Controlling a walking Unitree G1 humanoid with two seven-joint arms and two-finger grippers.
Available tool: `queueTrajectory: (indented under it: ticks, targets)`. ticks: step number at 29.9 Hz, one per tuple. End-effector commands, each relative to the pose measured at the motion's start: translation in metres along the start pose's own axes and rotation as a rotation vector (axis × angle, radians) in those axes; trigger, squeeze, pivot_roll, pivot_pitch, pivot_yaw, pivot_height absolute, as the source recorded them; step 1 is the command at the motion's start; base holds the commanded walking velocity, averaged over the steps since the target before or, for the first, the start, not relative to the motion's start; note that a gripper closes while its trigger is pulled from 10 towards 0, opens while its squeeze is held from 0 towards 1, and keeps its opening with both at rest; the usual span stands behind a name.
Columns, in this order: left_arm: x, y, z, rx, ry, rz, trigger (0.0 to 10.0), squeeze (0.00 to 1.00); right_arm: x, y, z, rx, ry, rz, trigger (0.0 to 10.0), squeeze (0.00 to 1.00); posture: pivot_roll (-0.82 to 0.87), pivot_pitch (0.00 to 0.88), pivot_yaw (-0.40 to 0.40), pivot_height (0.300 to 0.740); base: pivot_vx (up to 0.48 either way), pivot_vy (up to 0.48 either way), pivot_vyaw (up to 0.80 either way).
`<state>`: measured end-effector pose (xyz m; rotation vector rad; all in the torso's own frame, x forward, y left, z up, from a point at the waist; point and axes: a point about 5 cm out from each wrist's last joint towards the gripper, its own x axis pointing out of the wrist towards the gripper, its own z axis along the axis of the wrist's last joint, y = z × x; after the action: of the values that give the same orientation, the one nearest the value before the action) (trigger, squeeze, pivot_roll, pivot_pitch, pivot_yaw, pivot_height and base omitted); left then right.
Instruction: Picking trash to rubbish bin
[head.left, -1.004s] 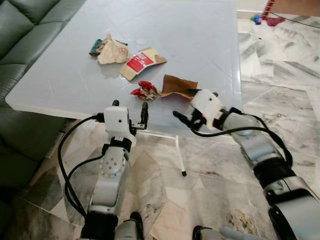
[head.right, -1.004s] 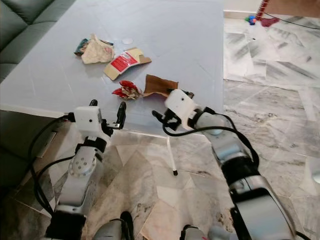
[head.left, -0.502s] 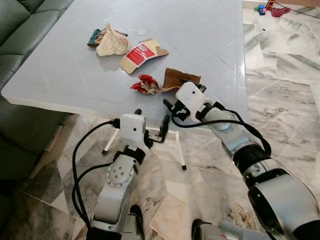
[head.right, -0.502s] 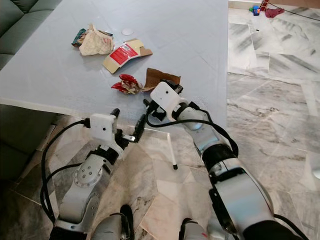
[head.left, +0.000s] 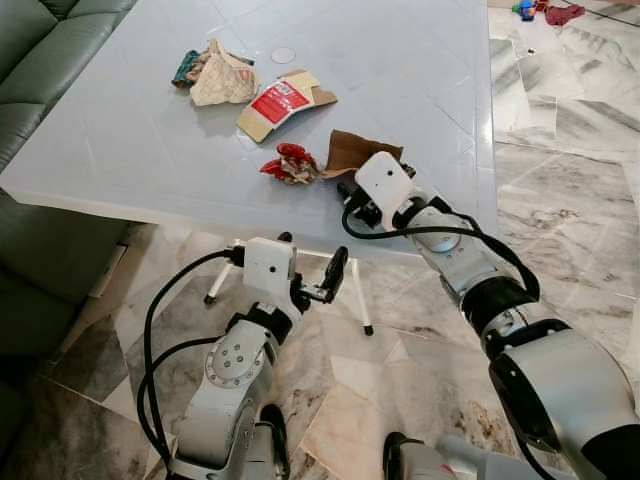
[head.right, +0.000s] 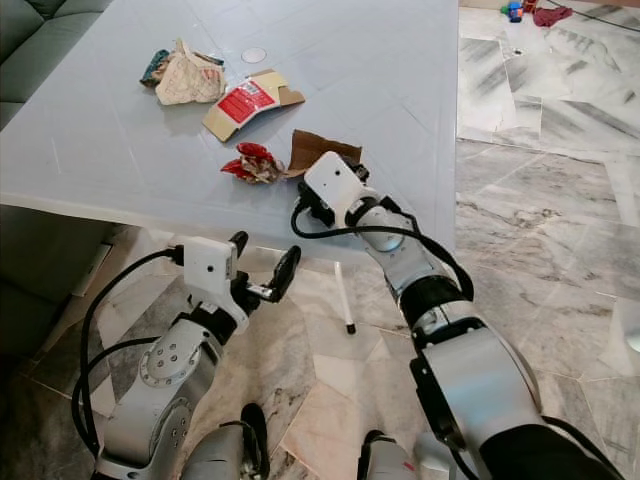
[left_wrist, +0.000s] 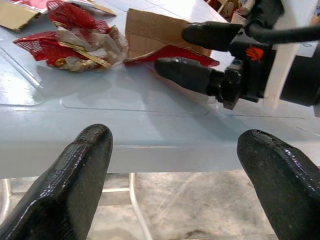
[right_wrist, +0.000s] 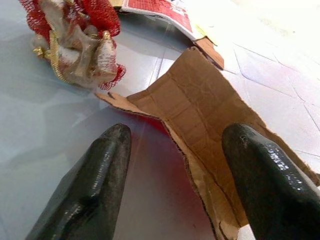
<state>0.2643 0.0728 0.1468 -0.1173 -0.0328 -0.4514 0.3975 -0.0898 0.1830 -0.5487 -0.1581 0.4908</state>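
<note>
Brown cardboard scrap (right_wrist: 200, 125) now straddled by advanced, parted right pincer (right_wrist: 175, 175), left pincer (left_wrist: 185, 175) apart.

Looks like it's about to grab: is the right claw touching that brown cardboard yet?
Cannot tell. In the right wrist view the right claw straddles the brown cardboard with open fingers, but contact is unclear.

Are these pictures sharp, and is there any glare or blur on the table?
Eye views: sharp, evenly lit, soft sheen on the table. Right wrist view: torn cardboard and red wrapper crisp, far table corner washed out by glare, near fingertips soft. Left wrist view: fingertips slightly blurred.
</note>
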Motion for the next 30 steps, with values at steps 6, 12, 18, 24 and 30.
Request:
queueTrajectory:
  ticks: [6, 12, 18, 24, 30]
  targets:
    - [-0.0037, -0.0042, -0.0008, -0.007, 0.023, -0.044, 10.0, 0.0, 0.0004, 0.0007, -0.0037, 0.057, 0.03, -0.004, 0.0, 0.0, 0.05, 0.267, 0.011, 0.74, 0.0, 0.0, 0.0]
    - [-0.0025, -0.0039, 0.0, -0.007, 0.028, -0.048, 10.0, 0.0, 0.0004, -0.0032, -0.0028, 0.068, 0.028, -0.012, 0.0, 0.0, 0.05, 0.261, 0.013, 0.74, 0.0, 0.0, 0.0]
    - [-0.0005, -0.0048, 0.0015, -0.004, 0.027, -0.054, 10.0, 0.0, 0.0007, -0.007, -0.0031, 0.112, 0.038, -0.031, 0.0, 0.0, 0.06, 0.249, 0.013, 0.74, 0.0, 0.0, 0.0]
    - [0.0006, -0.0032, 0.0024, 0.006, 0.023, -0.052, 10.0, 0.0, 0.0009, -0.0047, -0.0042, 0.107, 0.049, -0.016, 0.0, 0.0, 0.07, 0.228, 0.008, 0.74, 0.0, 0.0, 0.0]
    - [0.0019, -0.0013, 0.0027, 0.013, 0.02, -0.046, 10.0, 0.0, 0.0023, -0.0049, -0.0025, 0.103, 0.054, -0.012, 0.0, 0.0, 0.08, 0.207, 0.003, 0.74, 0.0, 0.0, 0.0]
